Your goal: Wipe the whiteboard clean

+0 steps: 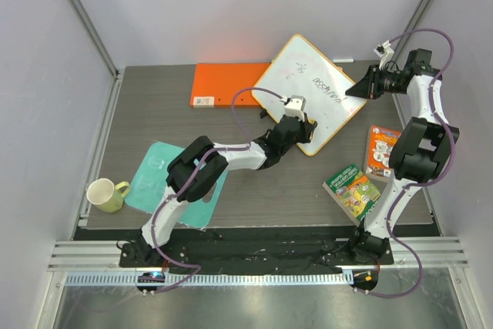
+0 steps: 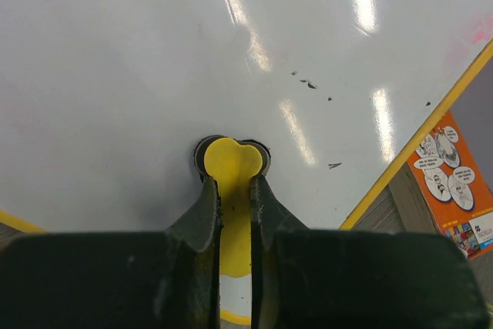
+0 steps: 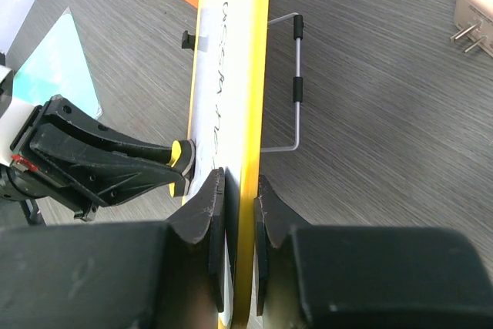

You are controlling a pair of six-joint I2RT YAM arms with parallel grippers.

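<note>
Left claw point(image 1: 305, 125) is shut tight on a small yellow eraser point(image 2: 231, 162), its two fingers pinching the eraser's handle, and the eraser's dark pad is pressed flat on the whiteboard point(image 1: 304, 75) close to the board's nearest corner. From its base at the table's point(image 1: 269, 190) near edge, the left arm reaches diagonally toward the far right. Its elbow is raised over a teal mat point(image 1: 154, 179), its forearm is stretched low, and its wrist is tipped down onto the white surface.

Right claw point(image 1: 358, 90) is closed on the whiteboard's yellow rim, one finger on the writing face and one behind it. The right arm rises from the near right corner and folds at the elbow by the table's right edge. Its wrist is turned to the left, so the claw meets the board's right-hand edge side-on.

The whiteboard sits toward the table's far right, turned cornerwise and tilted up on a wire stand point(image 3: 296, 82). Dark handwriting shows on its right half, and its left corner overlaps an orange folder point(image 1: 223, 82).
</note>
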